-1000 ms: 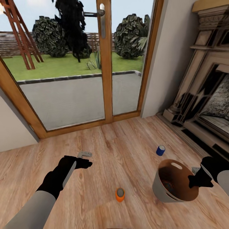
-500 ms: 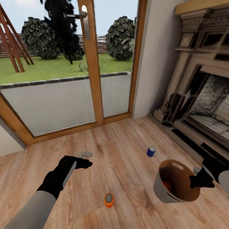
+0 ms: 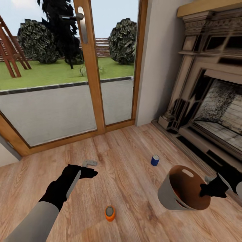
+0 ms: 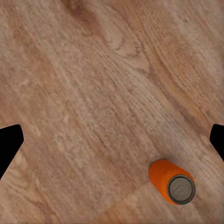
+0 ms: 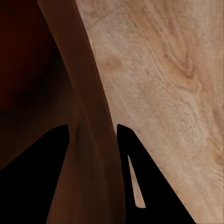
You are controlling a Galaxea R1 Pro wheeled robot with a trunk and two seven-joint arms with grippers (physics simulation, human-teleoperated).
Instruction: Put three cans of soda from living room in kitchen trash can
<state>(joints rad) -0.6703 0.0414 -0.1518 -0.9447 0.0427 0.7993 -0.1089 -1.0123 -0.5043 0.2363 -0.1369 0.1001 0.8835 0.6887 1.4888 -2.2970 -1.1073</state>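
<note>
Two cans, orange (image 3: 109, 213) and blue (image 3: 155, 160), are waiting on the floor (image 3: 134, 188) while the right hand (image 3: 205, 190) is gripping the bin's (image 3: 165, 195) rim and the left hand (image 3: 88, 172) is hanging wide.

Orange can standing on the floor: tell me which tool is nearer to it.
Left. The left tool hovers open just up-left of the orange can; the right tool grips the bin's rim, farther off.

Light wood plank floor (image 3: 127, 158) runs up to wood-framed glass doors (image 3: 89, 67) with a metal handle (image 3: 81, 25). Outside lie grey paving, lawn and dark bushes in daylight. A plain pale wall (image 3: 156, 60) meets an ornate dark fireplace (image 3: 208, 87).
</note>
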